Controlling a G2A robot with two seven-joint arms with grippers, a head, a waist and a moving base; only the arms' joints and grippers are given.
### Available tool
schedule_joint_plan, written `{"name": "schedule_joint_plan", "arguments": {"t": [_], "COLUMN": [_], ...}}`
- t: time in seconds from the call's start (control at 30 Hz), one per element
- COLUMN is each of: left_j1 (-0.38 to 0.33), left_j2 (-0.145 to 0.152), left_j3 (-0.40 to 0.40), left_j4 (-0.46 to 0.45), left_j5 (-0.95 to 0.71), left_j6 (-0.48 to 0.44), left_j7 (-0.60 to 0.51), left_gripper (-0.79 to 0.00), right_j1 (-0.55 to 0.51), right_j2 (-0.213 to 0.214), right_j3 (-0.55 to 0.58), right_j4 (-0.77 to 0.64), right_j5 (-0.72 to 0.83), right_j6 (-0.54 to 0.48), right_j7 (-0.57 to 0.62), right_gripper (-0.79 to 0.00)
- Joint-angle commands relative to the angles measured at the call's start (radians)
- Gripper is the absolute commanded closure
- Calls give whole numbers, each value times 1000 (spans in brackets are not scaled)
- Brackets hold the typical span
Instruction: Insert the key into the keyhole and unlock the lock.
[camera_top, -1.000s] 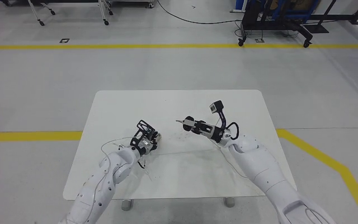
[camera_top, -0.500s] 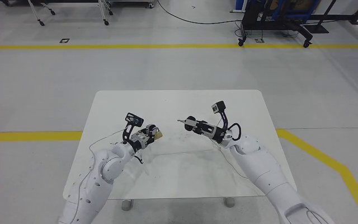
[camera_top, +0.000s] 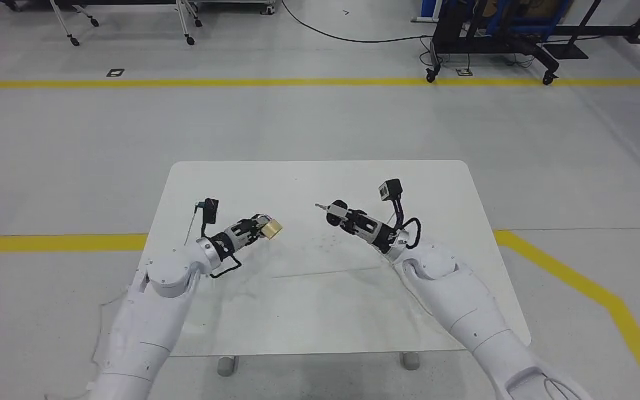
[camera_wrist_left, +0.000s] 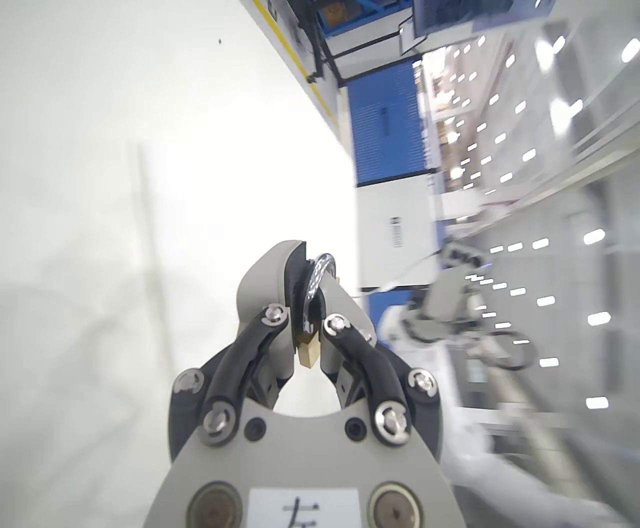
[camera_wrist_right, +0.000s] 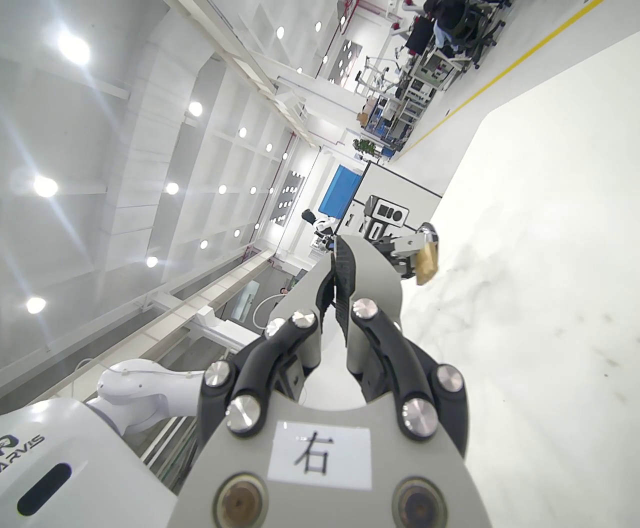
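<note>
- Lock (camera_top: 270, 229): one, brass. It is held above the table (camera_top: 420, 180), over its left half, clear of the top.
- Left gripper (camera_top: 256, 231): one, with its fingers closed narrow and clamping the lock.
- Key (camera_top: 321, 208): one. Its thin tip points toward the lock above the table's middle, near it but apart.
- Right gripper (camera_top: 335, 212): one, pinched tight on the key.
- Keyhole: too small to make out.
- Step in hand, as judged: lining up before insertion. Turn the lock's keyhole face squarely toward the key tip and hold the lock rigid. Advance straight along the key's length, and twist only once it is fully seated.
</note>
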Motion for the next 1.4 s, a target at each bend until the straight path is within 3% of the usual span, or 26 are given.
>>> {"name": "schedule_joint_plan", "arguments": {"t": [0.0, 0.23, 0.73, 0.83, 0.9, 0.97, 1.07, 1.2, 1.37], "left_j1": [-57, -152, -155, -143, -147, -150, -165, -200, -222], "left_j2": [-3, -27, -33, -30, -30, -37, -53, -80, -108], "left_j3": [6, 72, 85, 82, 81, 97, 139, 190, 226], "left_j4": [78, 199, 216, 180, 156, 129, 112, 175, 266], "left_j5": [-168, -279, -316, -279, -234, -220, -236, -316, -347], "left_j6": [51, 89, 98, 64, 55, 58, 79, 94, 0], "left_j7": [-70, -180, -205, -145, -40, 48, 95, 122, 214], "left_gripper": [0, 0, 0, 0, 0, 0, 0, 0, 0], "right_j1": [0, -7, -7, -10, -21, -28, -54, -99, -139], "right_j2": [-4, -9, -9, -8, -9, -6, -4, -5, -12], "right_j3": [-6, -3, -3, -5, -8, -8, -13, -18, -39], "right_j4": [-1, -21, -21, -27, -58, -84, -153, -252, -333], "right_j5": [-24, -78, -78, -98, -115, -191, -297, -352, -411], "right_j6": [9, 32, 32, 48, 74, 115, 197, 313, 431], "right_j7": [-39, -133, -133, -139, -150, -187, -263, -347, -431], "right_gripper": [0, 0, 0, 0, 0, 0, 0, 0, 0]}}
